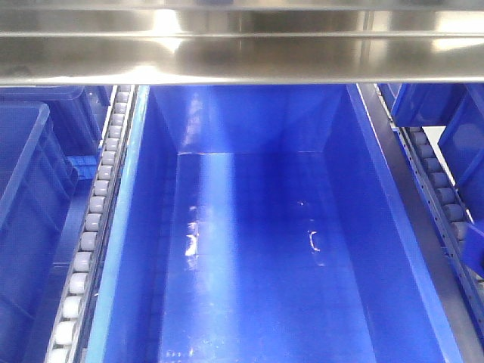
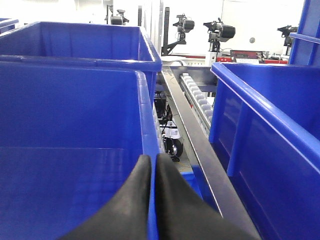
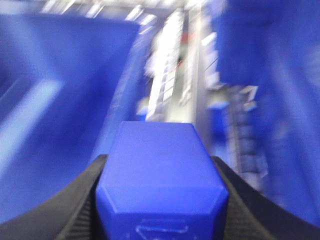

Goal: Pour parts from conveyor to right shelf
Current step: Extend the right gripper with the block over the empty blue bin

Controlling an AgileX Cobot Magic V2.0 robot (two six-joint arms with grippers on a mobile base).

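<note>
Royal-blue part: we are seeing it pinched between the right gripper fingers, over the shelf bins; embossed marking unreadable. Left gripper: fingers pressing together, holding nothing.

Place: I am in a factory or warehouse.
Evidence: steel shelf, roller rails, blue bins.

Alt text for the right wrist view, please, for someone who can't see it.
A royal-blue block fills the lower centre, gripped between the right gripper's two black fingers. Beyond it the picture is motion-blurred: blue bin walls on either side and a pale roller rail running away up the middle.
</note>
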